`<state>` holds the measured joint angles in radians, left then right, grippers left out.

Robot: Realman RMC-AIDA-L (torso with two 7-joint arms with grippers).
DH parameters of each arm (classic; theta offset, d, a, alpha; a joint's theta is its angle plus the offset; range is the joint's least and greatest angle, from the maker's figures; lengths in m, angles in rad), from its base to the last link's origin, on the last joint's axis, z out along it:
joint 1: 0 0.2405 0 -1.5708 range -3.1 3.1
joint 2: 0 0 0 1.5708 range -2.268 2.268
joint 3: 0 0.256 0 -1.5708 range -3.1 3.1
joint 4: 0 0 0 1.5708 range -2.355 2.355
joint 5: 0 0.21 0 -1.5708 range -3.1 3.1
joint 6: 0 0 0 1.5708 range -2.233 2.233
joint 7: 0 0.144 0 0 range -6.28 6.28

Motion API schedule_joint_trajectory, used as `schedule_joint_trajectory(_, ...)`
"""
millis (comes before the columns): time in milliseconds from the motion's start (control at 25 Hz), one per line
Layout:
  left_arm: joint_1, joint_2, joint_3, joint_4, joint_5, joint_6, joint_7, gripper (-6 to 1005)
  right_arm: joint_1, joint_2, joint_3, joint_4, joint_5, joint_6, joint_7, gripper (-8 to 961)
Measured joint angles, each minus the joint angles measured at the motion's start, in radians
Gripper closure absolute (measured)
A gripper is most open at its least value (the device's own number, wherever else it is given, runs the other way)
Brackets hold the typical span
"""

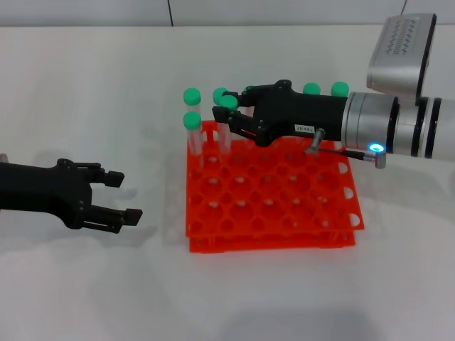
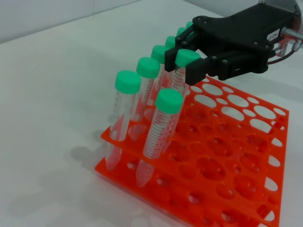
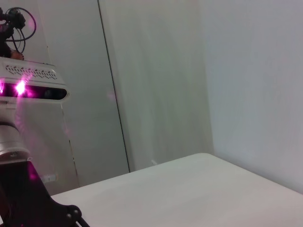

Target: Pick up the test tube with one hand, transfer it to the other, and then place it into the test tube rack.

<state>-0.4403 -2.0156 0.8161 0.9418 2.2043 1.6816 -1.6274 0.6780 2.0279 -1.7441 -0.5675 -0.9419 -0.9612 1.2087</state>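
handover looks done: right gripper [image 1: 238,117] pinches the test tube [image 2: 176,78] over the test tube rack [image 1: 284,206] (placing remains); left gripper [image 1: 122,197] spread, empty.

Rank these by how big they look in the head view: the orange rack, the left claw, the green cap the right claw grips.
1. Rack, by far the largest.
2. Left claw, open beside the rack.
3. Green cap, gripped by the right claw, smallest.
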Motion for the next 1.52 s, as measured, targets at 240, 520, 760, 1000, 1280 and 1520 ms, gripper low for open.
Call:
schedule_joint_trajectory(240,0.0,0.001,0.0,0.0,0.0,0.0,0.0,120,0.0,0.0,0.0,0.0,0.0,-0.001,0.0,651)
schedule_joint_trajectory(520,0.0,0.002,0.0,0.0,0.001,0.0,0.0,119,-0.001,0.0,-0.002,-0.003,0.0,-0.008,-0.016,648)
schedule_joint_trajectory(760,0.001,0.002,0.0,0.0,0.002,0.0,0.0,119,-0.007,0.0,0.003,-0.009,0.0,-0.027,-0.024,618)
schedule_joint_trajectory(1000,0.004,0.002,0.0,0.0,0.001,0.0,0.0,119,-0.015,-0.002,0.009,-0.022,0.0,-0.044,-0.024,581)
schedule_joint_trajectory(1280,0.007,0.003,-0.046,0.0,-0.002,0.014,0.024,119,-0.094,-0.013,0.039,-0.118,-0.003,-0.07,-0.024,455)
schedule_joint_trajectory(1520,0.007,0.001,-0.165,0.001,-0.045,0.076,0.086,119,-0.115,-0.042,0.056,-0.133,-0.019,-0.076,0.015,383)
